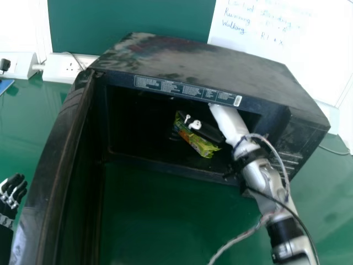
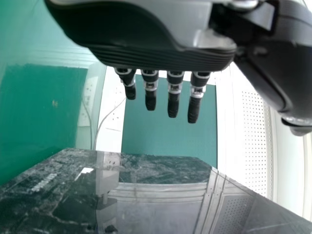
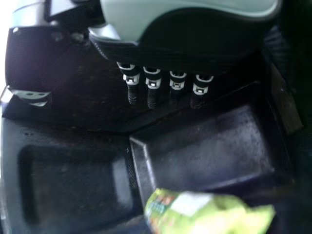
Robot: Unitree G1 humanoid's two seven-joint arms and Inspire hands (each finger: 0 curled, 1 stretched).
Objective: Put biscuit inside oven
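Straight-fingered and holding nothing, my right hand [image 3: 183, 46] is inside the black box-shaped oven [image 1: 198, 63], near the green-and-yellow crinkly biscuit packet [image 1: 202, 146]. Pulling back low could snag the wrapper and drag it out; swinging the dark, glossy door [image 1: 52, 165] too soon would strike my arm. My open left hand [image 1: 12, 193] is outside, beyond that door.

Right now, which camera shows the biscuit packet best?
The head view: both ends of the packet show inside the oven, though the right hand partly hides it. The right wrist view shows it bigger, but cut off.
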